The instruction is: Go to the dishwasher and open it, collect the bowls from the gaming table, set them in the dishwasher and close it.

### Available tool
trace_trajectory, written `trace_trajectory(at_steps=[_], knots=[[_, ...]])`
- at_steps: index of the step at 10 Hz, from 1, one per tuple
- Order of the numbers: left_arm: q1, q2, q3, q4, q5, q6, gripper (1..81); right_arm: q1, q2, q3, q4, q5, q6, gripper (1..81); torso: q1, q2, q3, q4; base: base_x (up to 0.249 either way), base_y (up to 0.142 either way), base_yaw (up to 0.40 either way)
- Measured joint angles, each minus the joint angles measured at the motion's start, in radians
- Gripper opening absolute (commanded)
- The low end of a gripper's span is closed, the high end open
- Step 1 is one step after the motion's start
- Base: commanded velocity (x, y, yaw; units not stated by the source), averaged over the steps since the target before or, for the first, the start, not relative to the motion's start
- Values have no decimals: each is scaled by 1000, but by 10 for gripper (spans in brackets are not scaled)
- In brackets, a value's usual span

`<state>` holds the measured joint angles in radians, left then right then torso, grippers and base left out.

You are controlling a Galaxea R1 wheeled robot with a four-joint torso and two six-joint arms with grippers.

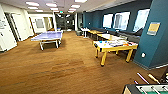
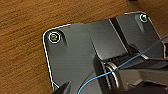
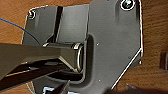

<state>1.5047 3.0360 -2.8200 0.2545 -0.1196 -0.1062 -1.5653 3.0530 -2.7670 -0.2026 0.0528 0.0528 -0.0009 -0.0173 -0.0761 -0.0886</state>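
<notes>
The gaming table (image 1: 117, 49), white-topped with a yellow edge and yellow legs, stands ahead to the right beside a teal pillar. Colourful board games (image 1: 118, 43) lie on it. The bowls cannot be made out among them from here. The dishwasher is out of view. In the left wrist view a dark tip of my left gripper (image 2: 62, 88) pokes over the robot's dark plate, with wooden floor beyond. In the right wrist view my right gripper (image 3: 63, 88) shows the same way, above the plate and the floor.
A blue table-tennis table (image 1: 48, 36) stands ahead on the left. The corner of a green foosball table (image 1: 147, 89) sits close at the lower right. The teal pillar (image 1: 155, 37) juts out on the right. More yellow tables (image 1: 100, 33) line the window wall. Wide wooden floor (image 1: 62, 67) lies between.
</notes>
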Motion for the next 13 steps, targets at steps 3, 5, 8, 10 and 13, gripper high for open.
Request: trace_trajectory(at_steps=[3,5,8,10,13], knots=[[0,0,0,0,0,0,811,0,0,0,0,0,0,811,0,0,0,0,183,0,0],[0,0,0,0,0,0,811,0,0,0,0,0,0,811,0,0,0,0,191,0,0],[0,-2,0,0,0,0,811,0,0,0,0,0,0,811,0,0,0,0,194,0,0],[1,-2,0,0,0,0,811,0,0,0,0,0,0,811,0,0,0,0,202,0,0],[0,7,0,0,0,0,811,1,-1,0,0,1,0,811,0,0,0,0,211,0,0]])
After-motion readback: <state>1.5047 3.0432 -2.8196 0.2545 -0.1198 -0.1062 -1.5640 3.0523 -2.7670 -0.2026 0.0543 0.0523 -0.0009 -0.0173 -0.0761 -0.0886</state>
